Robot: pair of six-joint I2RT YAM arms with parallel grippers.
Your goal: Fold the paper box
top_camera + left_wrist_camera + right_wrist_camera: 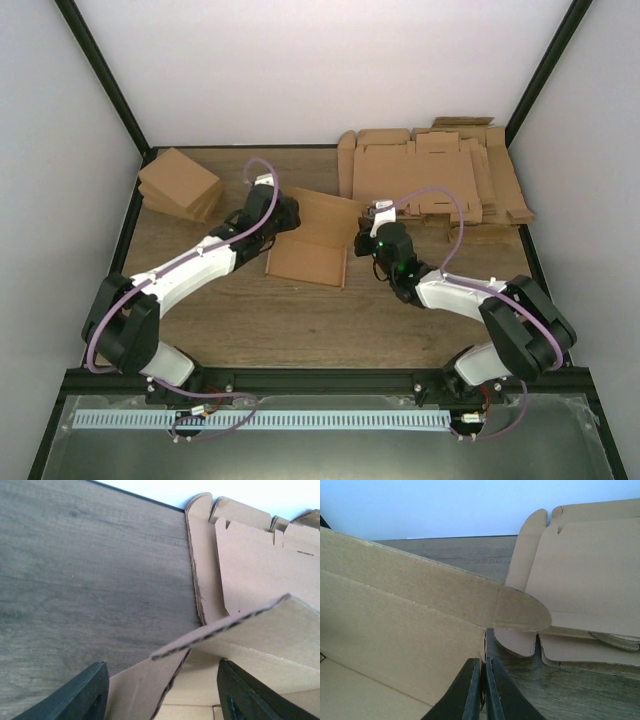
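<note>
The right pincer is clenched on a side wall of the box. The left pincer is released, with a raised flap lying between its fingers. Wall-raising is judged under way; next, that flap should be gripped and folded inward.

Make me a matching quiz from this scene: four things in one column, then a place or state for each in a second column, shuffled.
Things:
1. paper box
2. flat sheets
3. small boxes
4. left gripper

Places or states:
A. far left, in a pile
B. open
C. far right, in a stack
D. centre, partly folded

Pairs: 1-D, 2-C, 3-A, 4-B.
</note>
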